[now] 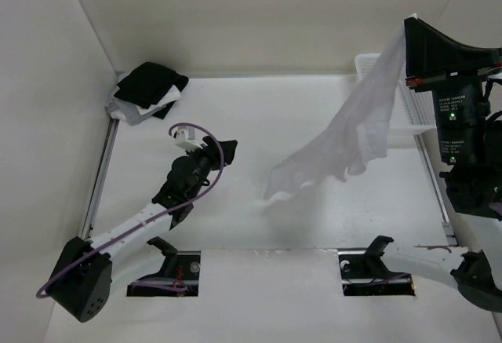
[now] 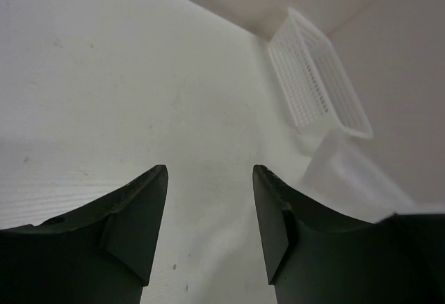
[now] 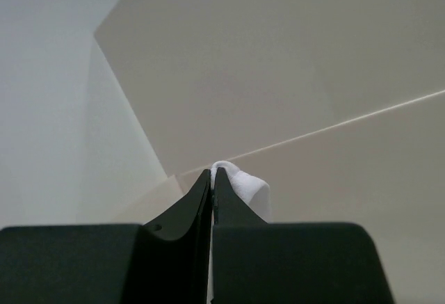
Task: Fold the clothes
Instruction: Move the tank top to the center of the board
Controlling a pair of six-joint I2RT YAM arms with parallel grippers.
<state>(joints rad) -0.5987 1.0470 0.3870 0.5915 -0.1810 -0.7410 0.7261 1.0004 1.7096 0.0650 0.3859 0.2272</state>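
The white tank top (image 1: 349,135) hangs in the air, stretched from the upper right down to its low end just above the table. My right gripper (image 1: 408,38) is raised high at the right and shut on the garment's top edge; in the right wrist view a fold of white fabric (image 3: 243,186) pokes out past the pinched jaws of that gripper (image 3: 213,173). My left gripper (image 2: 210,172) stands open over bare table with nothing between its fingers, and is seen from above (image 1: 229,148) left of the cloth. Part of the tank top (image 2: 348,172) shows at the left wrist view's right.
A white slatted basket (image 1: 412,111) stands at the back right, partly behind the hanging cloth, and shows in the left wrist view (image 2: 313,81). A pile of black, white and grey garments (image 1: 147,92) lies at the back left corner. White walls enclose the table.
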